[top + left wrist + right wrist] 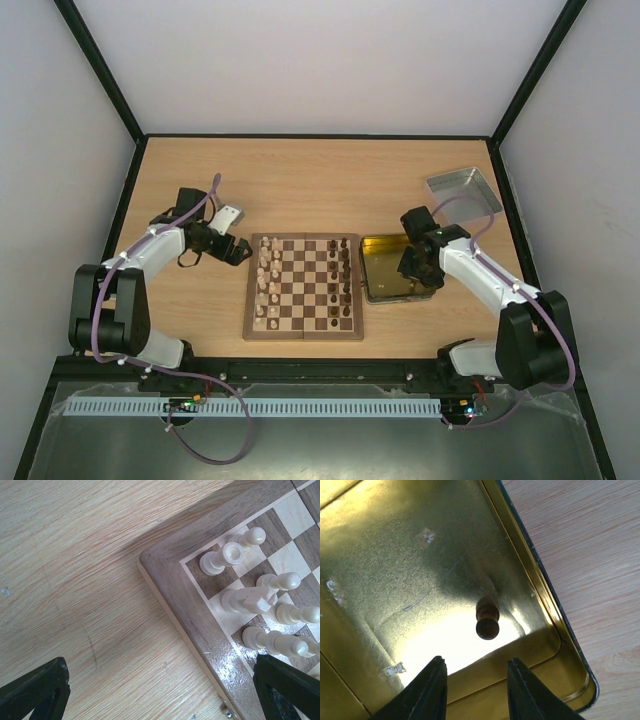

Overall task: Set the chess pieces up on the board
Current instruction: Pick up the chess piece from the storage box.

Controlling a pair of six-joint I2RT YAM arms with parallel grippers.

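The chessboard [303, 289] lies mid-table with cream pieces [267, 283] along its left files and dark pieces [341, 283] along its right. In the left wrist view its corner [172, 577] shows with several cream pieces [234, 553] standing on it. My left gripper [238, 249] is open and empty just off the board's far left corner; its fingertips [42, 687] frame bare table. My right gripper [414, 268] is open above the gold tin [388, 268]. One dark brown piece [487, 619] stands in the tin just ahead of the open fingers [429, 690].
A silver-grey metal tray [462, 191] sits at the far right of the table. The gold tin's raised rim [540, 597] runs right beside the dark piece. A small white camera mount sits on the left arm's wrist.
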